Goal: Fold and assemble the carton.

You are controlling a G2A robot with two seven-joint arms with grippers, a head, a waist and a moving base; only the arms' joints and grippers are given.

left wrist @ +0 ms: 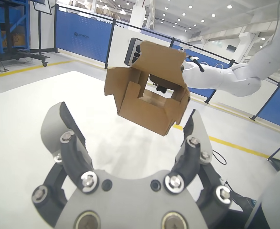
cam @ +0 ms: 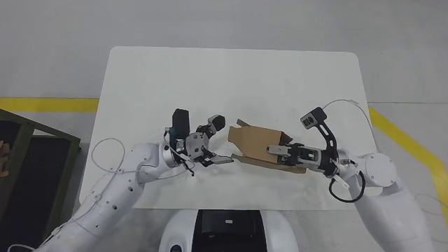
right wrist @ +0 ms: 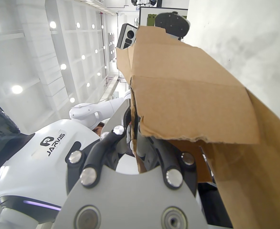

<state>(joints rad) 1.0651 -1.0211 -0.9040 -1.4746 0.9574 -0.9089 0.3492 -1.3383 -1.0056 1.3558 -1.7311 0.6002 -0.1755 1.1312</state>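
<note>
Endwise, carton hollow, flaps open.

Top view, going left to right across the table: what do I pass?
left gripper, open → carton → right gripper, shut on the carton's right end.

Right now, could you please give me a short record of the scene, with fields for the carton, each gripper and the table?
carton: brown cardboard, partly folded, flaps open, over the table
right gripper: fingers shut on a carton wall
left gripper: fingers open, apart from the carton, facing its open end
table: white, beneath both arms
</note>
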